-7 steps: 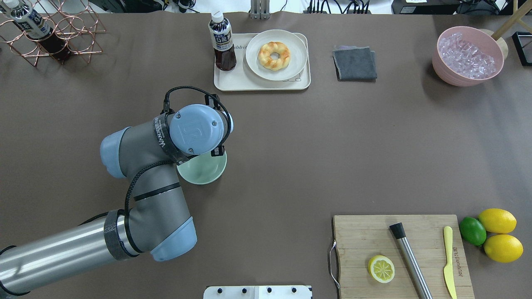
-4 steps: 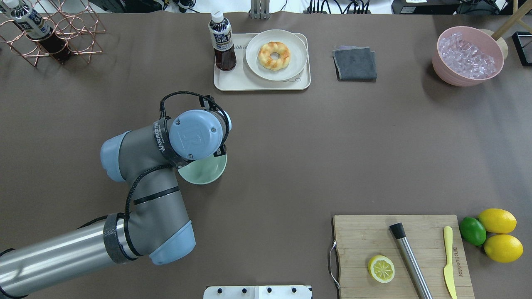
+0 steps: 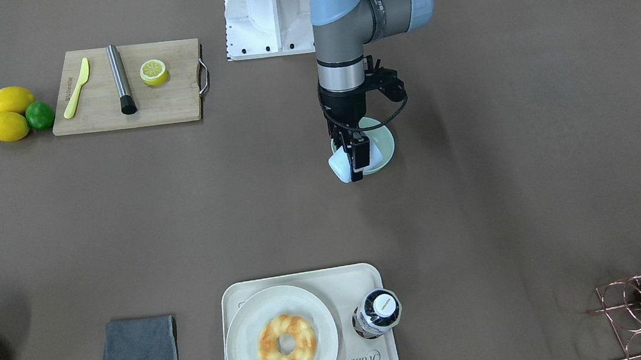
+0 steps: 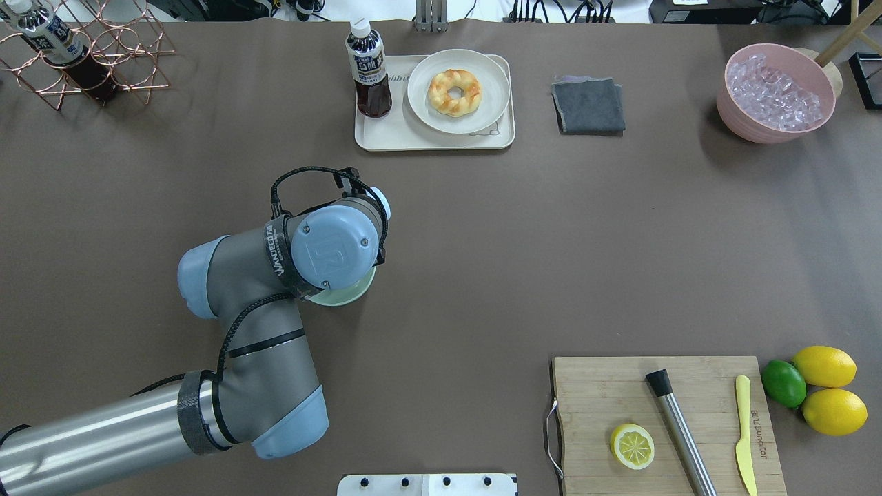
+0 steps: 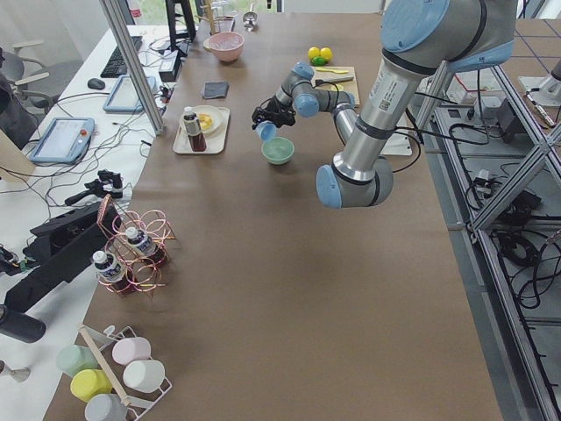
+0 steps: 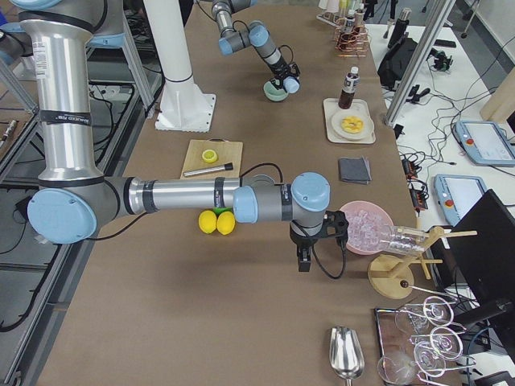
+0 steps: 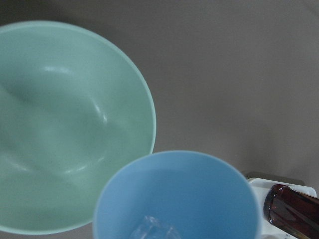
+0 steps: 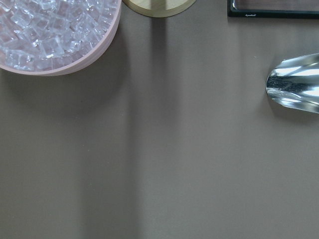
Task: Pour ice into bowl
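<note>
A long brown table [image 5: 289, 289] fills the room under flat, even light. Along one long edge runs a white desk [image 5: 83, 158] strewn with tablets [image 5: 61, 139] and cables; aluminium posts [image 5: 131, 61] rise there. Metal grating [image 5: 526, 333] floors the opposite side.

Overhead and front cameras face each other, sharing the bowl [image 3: 387, 147].

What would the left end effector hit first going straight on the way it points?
Probably the rim of the round pale mint-green bowl, just under the light blue cup that the left end effector grips; depth is unclear, so perhaps the brown table beside it.
</note>
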Action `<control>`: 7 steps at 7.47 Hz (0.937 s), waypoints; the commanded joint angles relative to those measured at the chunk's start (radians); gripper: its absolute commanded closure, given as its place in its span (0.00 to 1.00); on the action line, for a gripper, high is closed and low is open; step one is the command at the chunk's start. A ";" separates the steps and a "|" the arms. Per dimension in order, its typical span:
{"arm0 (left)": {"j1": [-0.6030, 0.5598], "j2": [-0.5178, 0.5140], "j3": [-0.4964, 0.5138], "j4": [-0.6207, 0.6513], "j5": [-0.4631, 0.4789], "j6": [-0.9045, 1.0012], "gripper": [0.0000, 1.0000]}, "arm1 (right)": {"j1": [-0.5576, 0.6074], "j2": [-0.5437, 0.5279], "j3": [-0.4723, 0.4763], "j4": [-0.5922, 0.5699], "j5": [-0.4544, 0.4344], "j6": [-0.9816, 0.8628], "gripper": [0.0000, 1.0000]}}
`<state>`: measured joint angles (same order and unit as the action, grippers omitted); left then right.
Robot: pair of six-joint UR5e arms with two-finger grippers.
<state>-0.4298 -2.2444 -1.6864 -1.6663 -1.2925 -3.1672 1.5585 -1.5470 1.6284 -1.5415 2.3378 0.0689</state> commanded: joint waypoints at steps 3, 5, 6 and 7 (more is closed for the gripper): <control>0.011 0.031 0.004 -0.045 0.056 -0.128 0.47 | 0.000 0.002 -0.001 -0.002 0.000 0.000 0.01; 0.011 0.054 0.002 -0.070 0.058 -0.183 0.47 | 0.005 0.001 0.002 -0.002 -0.002 0.000 0.01; 0.011 0.055 0.002 -0.070 0.064 -0.206 0.47 | 0.006 0.001 0.002 -0.002 -0.002 0.000 0.01; 0.016 0.058 0.004 -0.087 0.108 -0.232 0.47 | 0.006 0.001 0.002 -0.002 -0.002 0.002 0.01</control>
<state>-0.4185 -2.1923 -1.6842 -1.7348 -1.2306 -3.3555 1.5632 -1.5461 1.6300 -1.5430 2.3364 0.0691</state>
